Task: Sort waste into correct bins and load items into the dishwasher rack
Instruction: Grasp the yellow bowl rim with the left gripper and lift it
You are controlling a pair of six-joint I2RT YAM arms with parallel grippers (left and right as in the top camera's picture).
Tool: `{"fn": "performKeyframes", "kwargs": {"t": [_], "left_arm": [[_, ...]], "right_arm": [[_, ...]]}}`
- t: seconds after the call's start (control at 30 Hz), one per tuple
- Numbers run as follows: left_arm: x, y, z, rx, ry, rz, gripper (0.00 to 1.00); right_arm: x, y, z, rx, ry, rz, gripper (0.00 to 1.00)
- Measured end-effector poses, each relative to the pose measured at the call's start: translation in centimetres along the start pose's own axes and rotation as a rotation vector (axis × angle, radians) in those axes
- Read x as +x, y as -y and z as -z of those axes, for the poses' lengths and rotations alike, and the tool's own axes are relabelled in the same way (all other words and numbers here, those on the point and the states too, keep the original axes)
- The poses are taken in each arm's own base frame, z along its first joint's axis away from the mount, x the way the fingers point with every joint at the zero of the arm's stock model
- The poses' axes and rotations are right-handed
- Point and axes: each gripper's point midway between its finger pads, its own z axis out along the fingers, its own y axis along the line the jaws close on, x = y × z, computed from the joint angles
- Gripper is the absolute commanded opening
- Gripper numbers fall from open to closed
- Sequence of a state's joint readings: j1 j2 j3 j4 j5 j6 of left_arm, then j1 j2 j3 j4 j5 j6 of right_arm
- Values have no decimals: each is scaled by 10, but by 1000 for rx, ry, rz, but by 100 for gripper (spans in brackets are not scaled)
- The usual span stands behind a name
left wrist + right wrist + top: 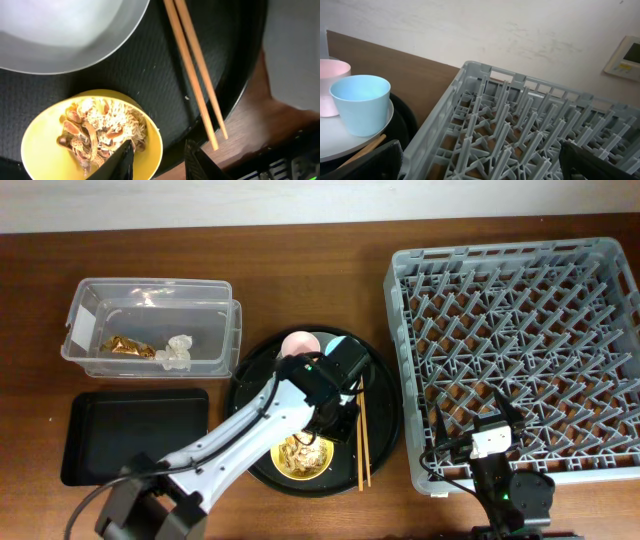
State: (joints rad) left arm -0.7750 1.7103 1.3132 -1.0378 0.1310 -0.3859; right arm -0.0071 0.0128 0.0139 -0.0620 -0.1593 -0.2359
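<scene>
Left tool [159, 146], finger bases cropped at frame bottom, gapes astride rim of yellow bowl [37, 150] holding beige food scraps [100, 132] on round black tray [165, 75]. Overhead, left arm [250, 420] mostly hides pale grey-white round plate [60, 30]. Right tool [480, 150] spread wide over grey lattice rack [530, 125].

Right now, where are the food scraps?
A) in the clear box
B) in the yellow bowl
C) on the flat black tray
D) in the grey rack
B: the left wrist view shows the food scraps lying inside the yellow bowl on the round black tray.
</scene>
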Motion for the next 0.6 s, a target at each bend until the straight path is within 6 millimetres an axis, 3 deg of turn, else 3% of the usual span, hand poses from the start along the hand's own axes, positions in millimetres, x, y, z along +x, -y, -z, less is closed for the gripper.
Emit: {"fn": "performKeyframes", "kwargs": {"t": [0.2,0.4,0.6], "left_arm": [[10,-5,-9,-21,-49,54,33],[28,-15,-38,-37,-80,103,33],[35,7,-48,-19,-62,36,33]], "right_arm": [[0,0,0,0,0,0,98],[0,0,0,0,0,0,98],[0,0,0,0,0,0,98]]}}
